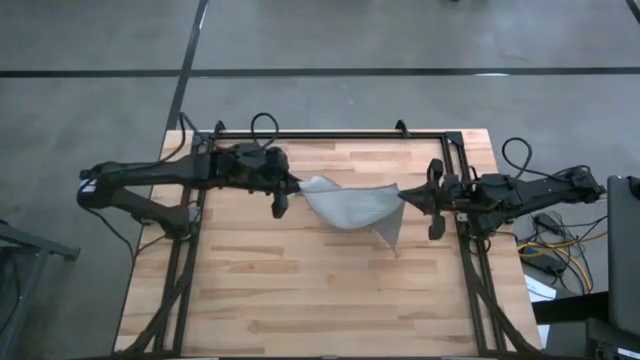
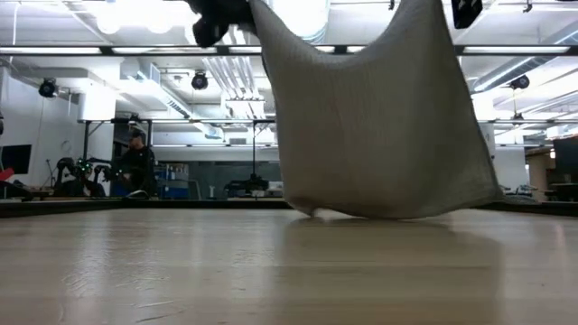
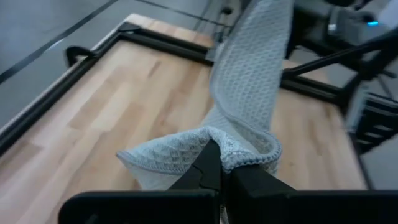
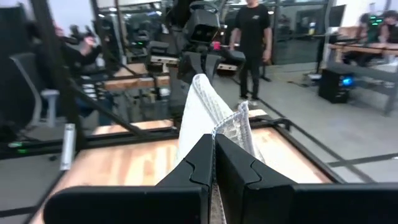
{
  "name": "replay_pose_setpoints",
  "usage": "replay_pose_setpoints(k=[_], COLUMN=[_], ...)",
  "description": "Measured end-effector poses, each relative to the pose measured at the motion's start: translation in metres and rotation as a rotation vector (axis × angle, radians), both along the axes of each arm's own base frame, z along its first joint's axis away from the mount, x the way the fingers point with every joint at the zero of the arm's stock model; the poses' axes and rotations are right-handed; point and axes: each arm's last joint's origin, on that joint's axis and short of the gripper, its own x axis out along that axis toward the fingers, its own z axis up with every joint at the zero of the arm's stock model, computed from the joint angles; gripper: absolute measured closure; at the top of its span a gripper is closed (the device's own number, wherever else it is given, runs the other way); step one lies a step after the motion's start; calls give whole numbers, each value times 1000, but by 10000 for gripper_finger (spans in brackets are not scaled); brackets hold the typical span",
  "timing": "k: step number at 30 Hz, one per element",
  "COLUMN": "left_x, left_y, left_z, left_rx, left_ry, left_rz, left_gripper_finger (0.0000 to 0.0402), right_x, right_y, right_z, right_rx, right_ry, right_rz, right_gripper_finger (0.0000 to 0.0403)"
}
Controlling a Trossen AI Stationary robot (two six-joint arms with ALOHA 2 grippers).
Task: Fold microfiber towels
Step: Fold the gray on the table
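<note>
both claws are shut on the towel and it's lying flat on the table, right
Not quite. Both claws are shut on the towel, the left claw and the right claw each pinching an edge, but it is not lying flat. The low view shows it hanging between them like a sling, only its lowest part down at the table.

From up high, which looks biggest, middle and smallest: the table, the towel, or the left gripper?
1. Table, biggest.
2. Towel, hanging between both shut grippers.
3. Left gripper, smallest; the right gripper looks alike.
</note>
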Motion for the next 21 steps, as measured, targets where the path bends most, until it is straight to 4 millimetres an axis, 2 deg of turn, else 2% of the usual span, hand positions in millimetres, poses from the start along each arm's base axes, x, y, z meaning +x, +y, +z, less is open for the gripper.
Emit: replay_pose_setpoints(k=[6, 13, 18, 21], left_x=[-9, -23, -31, -35], left_y=[-26, -55, -70, -76], left_z=[8, 6, 10, 12], left_rx=[-67, -197, -250, -315], left_ry=[-28, 51, 55, 62], left_rz=[-128, -300, -470, -558], left_gripper_finger=[401, 401, 401, 401], right_x=[-2, -1, 4, 6], right_y=[9, 20, 31, 35], right_z=[1, 6, 7, 5], right_rx=[70, 142, 75, 119], right_ry=[-11, -71, -93, -84], right_rz=[63, 131, 187, 206], right_gripper_finger=[394, 394, 394, 394])
